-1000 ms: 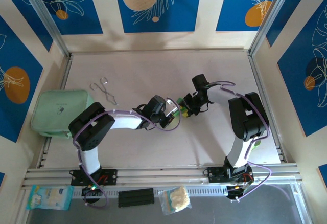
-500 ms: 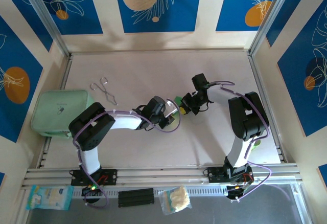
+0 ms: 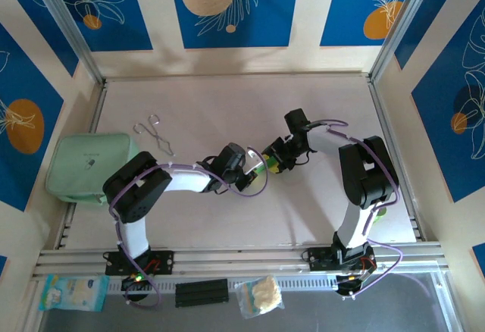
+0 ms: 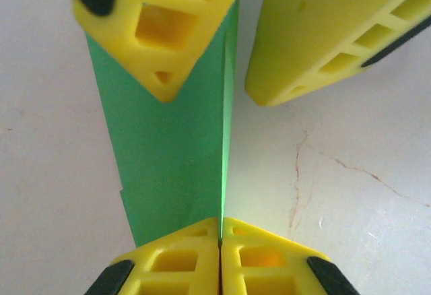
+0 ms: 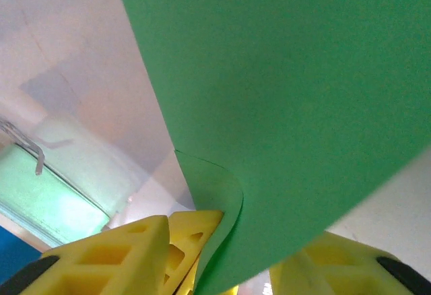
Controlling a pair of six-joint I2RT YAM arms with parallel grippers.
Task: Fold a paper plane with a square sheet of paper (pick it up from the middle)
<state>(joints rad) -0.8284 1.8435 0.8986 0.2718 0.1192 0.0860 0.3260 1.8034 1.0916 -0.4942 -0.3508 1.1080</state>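
A pale tabletop (image 3: 227, 93) is lying inside blue floral wall panels (image 3: 227, 6), with aluminium rails framing its left, right and lower edges in the overhead view. The two arms are meeting just right of the frame's centre. Bare table is spreading wide above them and below them down to the lower rail. A mint-green pouch (image 3: 85, 167) is sitting against the left edge. A small wire tong (image 3: 155, 136) is lying above and right of it. Both are well apart from the grippers.

In the left wrist view the left gripper (image 4: 220, 231), at bottom centre, is pressing its yellow fingers flush together on the near end of the green paper sheet (image 4: 168, 167), where the raised fold edge is running in. The sheet is stretching up the frame as a narrow folded strip with a straight left edge. The right gripper (image 4: 212, 96) is pointing down from the top, jaws standing apart and gripping nothing. One of its fingers is lying over the strip, and the other is hovering over bare table right of the fold. In the right wrist view the sheet is passing between those spread fingers, one layer curling at its lower edge.
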